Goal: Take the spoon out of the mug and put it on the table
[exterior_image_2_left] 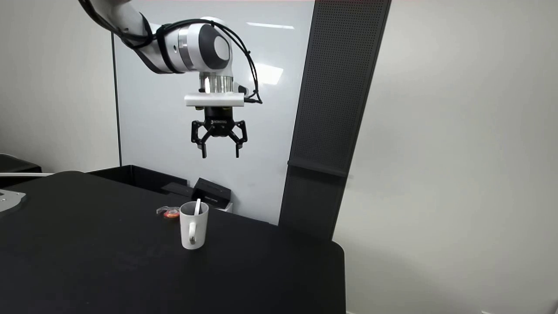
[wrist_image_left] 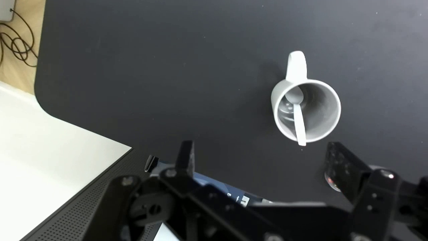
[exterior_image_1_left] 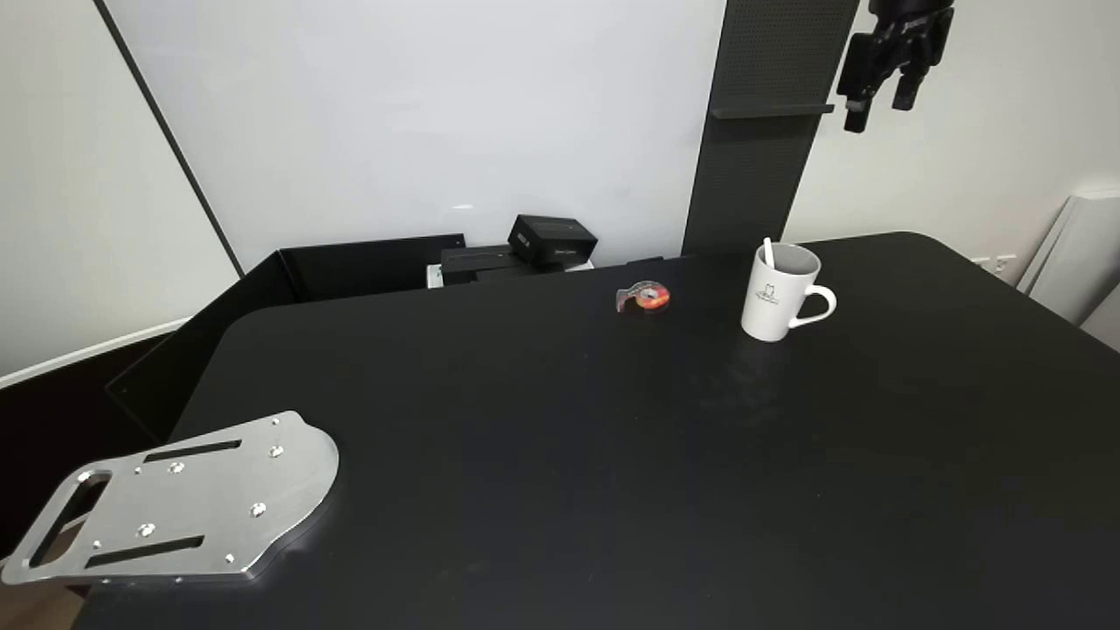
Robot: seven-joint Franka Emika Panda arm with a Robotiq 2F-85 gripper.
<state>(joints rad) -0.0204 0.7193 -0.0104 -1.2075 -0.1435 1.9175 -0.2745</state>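
In both exterior views the mug [exterior_image_1_left: 774, 306] hides the spoon's [exterior_image_1_left: 769, 254] lower part. The black box [exterior_image_1_left: 553, 240] past the desk's [exterior_image_1_left: 525, 420] far edge bears lettering too small to read. The metal plate [exterior_image_2_left: 10, 200] at a side edge is cut off in an exterior view.

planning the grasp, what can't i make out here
Spoon: lower part hidden by the mug in both exterior views.
Mug's print: too small to read in an exterior view.
Metal plate: cut by the left edge in an exterior view.
Tape dispenser: partly behind a gripper finger in the wrist view.
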